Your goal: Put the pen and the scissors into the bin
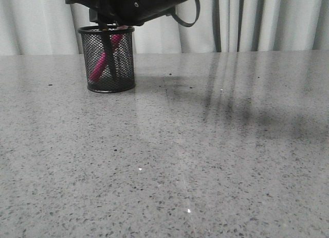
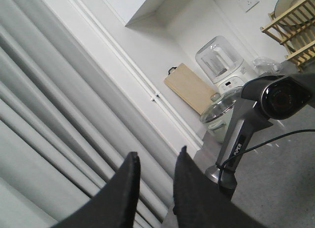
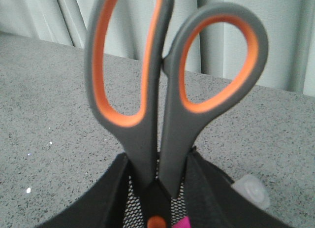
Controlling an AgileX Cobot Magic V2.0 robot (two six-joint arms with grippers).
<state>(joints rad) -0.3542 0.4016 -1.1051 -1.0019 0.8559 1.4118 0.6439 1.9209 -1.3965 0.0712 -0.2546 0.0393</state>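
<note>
The bin (image 1: 123,63) stands at the table's back left. The pink pen (image 1: 98,67) leans inside it, its pale cap (image 3: 252,189) past the rim in the right wrist view. My right gripper (image 3: 158,161) hovers right over the bin, shut on the scissors (image 3: 147,90) just above the orange pivot. The handles point up and the dark blades (image 1: 108,53) hang down inside the mesh (image 3: 133,206). In the front view the right arm (image 1: 128,4) covers the bin's mouth. My left gripper (image 2: 156,159) is open and empty, raised toward the curtains, and is out of the front view.
The grey speckled table (image 1: 205,161) stretches forward and right of the bin. White curtains (image 1: 267,22) hang behind its far edge. The left wrist view shows my right arm and kitchen appliances (image 2: 219,60) beyond.
</note>
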